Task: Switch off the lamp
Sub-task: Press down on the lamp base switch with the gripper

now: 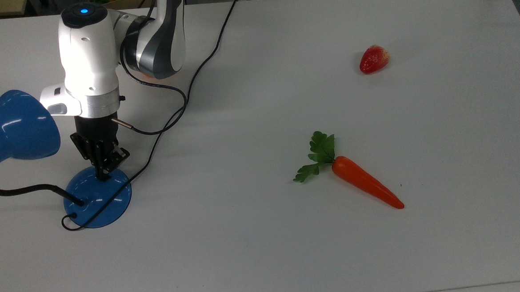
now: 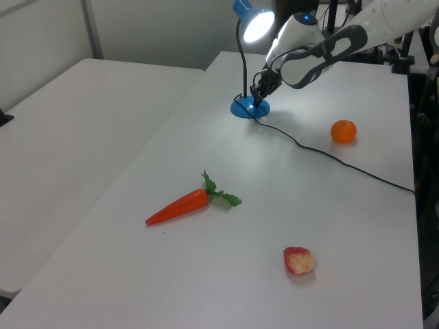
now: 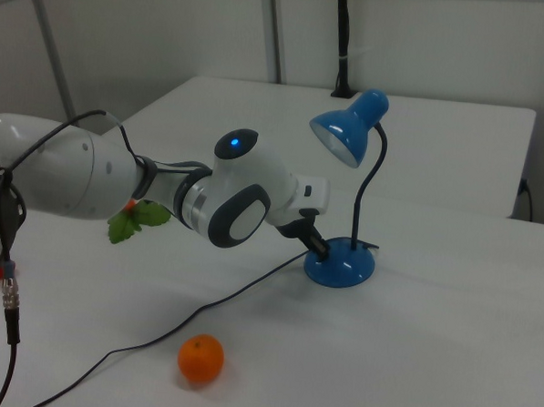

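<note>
Gripper: the gripper [image 1: 102, 172] points down at a slant with its tip on the upper slope of the lamp's base; its fingers look drawn together, clamped on nothing.
Lamp: the lamp [image 1: 98, 196] stands on the worktop [image 1: 292, 260] directly under the gripper. In the top view its base spreads below and to the left of the tip, and its shade [image 1: 16, 127] hangs just to the left of the gripper.
Switch: hidden beneath the fingertips, so I cannot tell its position.
Light: the left view shows the shade's mouth bright, the top view shows no glow on the worktop; I cannot say whether it is off.
Handling: the glossy domed base looks hard and slippery, and probably light enough to skid. A straight downward press on the switch suits it, not a grasp.
Neck: the black neck [image 3: 375, 186] is bendy, so a poor place to push.
Cord: the thin cord [image 1: 202, 66] trails away on the top view's right of the gripper.
</note>
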`<state>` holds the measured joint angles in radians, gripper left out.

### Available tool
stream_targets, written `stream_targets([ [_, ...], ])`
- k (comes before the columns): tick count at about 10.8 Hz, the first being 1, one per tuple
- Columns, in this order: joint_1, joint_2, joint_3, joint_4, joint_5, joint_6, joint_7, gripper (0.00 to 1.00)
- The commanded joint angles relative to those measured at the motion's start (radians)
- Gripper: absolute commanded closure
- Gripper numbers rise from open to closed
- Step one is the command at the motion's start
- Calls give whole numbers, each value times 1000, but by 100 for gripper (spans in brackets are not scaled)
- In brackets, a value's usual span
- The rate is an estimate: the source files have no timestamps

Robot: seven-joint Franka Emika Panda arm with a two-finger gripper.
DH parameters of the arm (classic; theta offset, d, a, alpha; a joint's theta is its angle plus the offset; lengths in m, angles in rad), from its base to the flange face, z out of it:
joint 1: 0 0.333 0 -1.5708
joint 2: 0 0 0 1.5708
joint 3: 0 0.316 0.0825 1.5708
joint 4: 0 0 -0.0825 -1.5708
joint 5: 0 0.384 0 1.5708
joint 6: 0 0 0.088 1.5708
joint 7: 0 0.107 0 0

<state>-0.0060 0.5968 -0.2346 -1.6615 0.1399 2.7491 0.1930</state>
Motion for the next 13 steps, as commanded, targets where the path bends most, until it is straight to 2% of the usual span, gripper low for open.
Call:
stream_targets([
  [1, 21, 24, -6, -17, -2, 37, 3, 92],
  [13, 43, 3, -6, -104, -11, 30, -67, 93],
])
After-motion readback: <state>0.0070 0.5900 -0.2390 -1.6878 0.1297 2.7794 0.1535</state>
